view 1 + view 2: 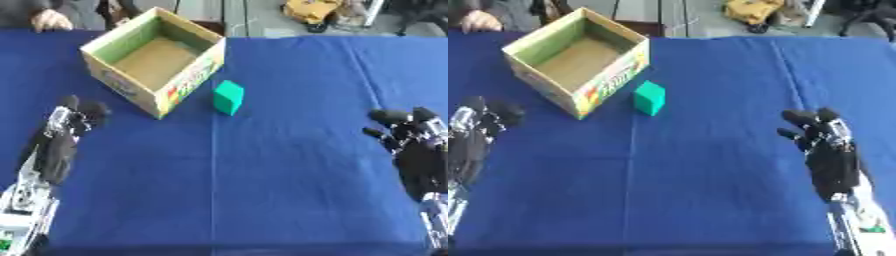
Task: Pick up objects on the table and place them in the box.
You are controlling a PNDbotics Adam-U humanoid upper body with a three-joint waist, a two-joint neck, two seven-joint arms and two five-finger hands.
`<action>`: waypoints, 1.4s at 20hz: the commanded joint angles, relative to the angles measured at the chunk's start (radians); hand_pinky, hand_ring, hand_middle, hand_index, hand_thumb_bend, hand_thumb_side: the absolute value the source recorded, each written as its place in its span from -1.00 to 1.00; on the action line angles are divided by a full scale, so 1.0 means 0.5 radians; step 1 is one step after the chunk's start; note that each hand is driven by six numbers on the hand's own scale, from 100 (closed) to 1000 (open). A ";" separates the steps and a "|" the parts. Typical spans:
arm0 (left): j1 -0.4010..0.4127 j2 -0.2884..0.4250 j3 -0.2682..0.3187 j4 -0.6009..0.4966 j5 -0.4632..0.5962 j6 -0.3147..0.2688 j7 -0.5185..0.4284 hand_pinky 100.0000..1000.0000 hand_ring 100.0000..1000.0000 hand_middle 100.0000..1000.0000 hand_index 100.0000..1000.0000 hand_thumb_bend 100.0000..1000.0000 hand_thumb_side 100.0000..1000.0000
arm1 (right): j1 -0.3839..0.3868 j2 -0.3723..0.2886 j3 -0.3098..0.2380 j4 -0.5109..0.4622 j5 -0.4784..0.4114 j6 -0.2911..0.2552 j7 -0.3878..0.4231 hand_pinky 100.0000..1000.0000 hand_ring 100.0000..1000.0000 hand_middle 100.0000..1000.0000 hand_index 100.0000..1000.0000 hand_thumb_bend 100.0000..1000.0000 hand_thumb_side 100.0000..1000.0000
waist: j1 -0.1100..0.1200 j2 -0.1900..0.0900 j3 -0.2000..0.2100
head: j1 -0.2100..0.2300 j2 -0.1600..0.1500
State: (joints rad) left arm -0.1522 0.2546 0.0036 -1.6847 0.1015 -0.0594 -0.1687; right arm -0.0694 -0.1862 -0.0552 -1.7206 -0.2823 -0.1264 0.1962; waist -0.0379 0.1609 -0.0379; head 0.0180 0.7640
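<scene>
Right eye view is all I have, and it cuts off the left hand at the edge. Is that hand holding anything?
Observer: No. The left eye view shows the whole left hand, open and empty, fingers up, over the blue cloth.
Operator: And the arm behind it?
Observer: In that view its silver forearm runs down to the lower left corner, well apart from the cardboard box.

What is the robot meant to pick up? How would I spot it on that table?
Look at the blue table, then at the open cardboard box at its far left. Just right of the box stands a small green block, apart from both hands: the only loose thing on the cloth.
</scene>
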 commanded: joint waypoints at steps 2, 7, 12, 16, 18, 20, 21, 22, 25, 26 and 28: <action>-0.012 0.023 -0.006 -0.027 0.002 0.001 -0.001 0.61 0.49 0.13 0.32 -0.75 1.00 | -0.037 -0.059 0.006 -0.065 0.028 -0.014 0.016 0.60 0.82 0.42 0.39 -1.00 0.77 | -0.001 -0.023 0.002 | -0.002 0.012; -0.008 0.030 -0.013 -0.027 0.004 0.002 -0.007 0.61 0.49 0.13 0.32 -0.75 1.00 | -0.167 -0.252 0.044 -0.050 -0.014 -0.046 0.041 0.60 0.83 0.44 0.41 -1.00 0.64 | -0.007 -0.032 0.006 | -0.016 0.012; -0.003 0.032 -0.035 -0.025 0.008 0.003 -0.028 0.61 0.49 0.13 0.32 -0.75 1.00 | -0.395 -0.492 0.142 0.010 -0.017 -0.089 0.103 0.60 0.84 0.46 0.45 -1.00 0.54 | -0.009 -0.046 0.035 | -0.047 0.012; -0.010 0.026 -0.053 -0.022 0.012 0.004 -0.047 0.61 0.49 0.13 0.32 -0.75 1.00 | -0.596 -0.645 0.228 0.159 0.017 -0.127 0.142 0.60 0.85 0.48 0.47 -1.00 0.50 | -0.005 -0.050 0.065 | -0.083 0.012; -0.020 0.025 -0.063 -0.023 0.016 0.004 -0.057 0.61 0.49 0.14 0.32 -0.75 1.00 | -0.700 -0.681 0.277 0.260 0.074 -0.122 0.167 0.61 0.87 0.51 0.52 -1.00 0.52 | -0.005 -0.052 0.087 | -0.111 0.012; -0.032 0.021 -0.074 -0.023 0.019 0.005 -0.068 0.61 0.49 0.14 0.32 -0.75 1.00 | -0.810 -0.691 0.318 0.369 0.140 -0.096 0.196 0.63 0.90 0.53 0.57 -1.00 0.51 | -0.007 -0.049 0.115 | -0.139 0.012; -0.038 0.019 -0.079 -0.023 0.020 0.006 -0.074 0.61 0.49 0.14 0.32 -0.75 1.00 | -0.862 -0.686 0.332 0.421 0.171 -0.078 0.209 0.64 0.90 0.55 0.59 -1.00 0.47 | -0.008 -0.046 0.129 | -0.151 0.012; -0.042 0.017 -0.083 -0.023 0.021 0.006 -0.079 0.61 0.49 0.14 0.32 -0.75 1.00 | -0.915 -0.679 0.343 0.474 0.204 -0.068 0.221 0.66 0.93 0.59 0.63 -1.00 0.42 | -0.010 -0.043 0.142 | -0.160 0.011; -0.054 0.019 -0.091 -0.022 0.021 0.007 -0.090 0.61 0.49 0.14 0.32 -0.75 1.00 | -1.074 -0.659 0.377 0.632 0.301 -0.082 0.253 0.68 0.99 0.63 0.67 -1.00 0.34 | -0.012 -0.032 0.167 | -0.170 0.003; -0.057 0.019 -0.095 -0.023 0.021 0.007 -0.094 0.61 0.49 0.14 0.32 -0.75 1.00 | -1.128 -0.655 0.385 0.670 0.324 -0.094 0.266 0.68 1.00 0.69 0.72 -1.00 0.16 | -0.014 -0.029 0.180 | -0.178 -0.001; -0.066 0.021 -0.102 -0.025 0.022 0.007 -0.101 0.61 0.49 0.13 0.32 -0.75 1.00 | -1.231 -0.659 0.420 0.762 0.381 -0.135 0.296 0.69 1.00 0.72 0.76 -1.00 0.09 | -0.021 -0.022 0.209 | -0.196 -0.010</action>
State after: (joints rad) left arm -0.1706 0.2546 -0.0425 -1.6845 0.1068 -0.0551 -0.2139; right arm -0.6614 -0.4959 0.1524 -1.3567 -0.1131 -0.1840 0.3346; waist -0.0496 0.1624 0.0696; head -0.0732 0.7635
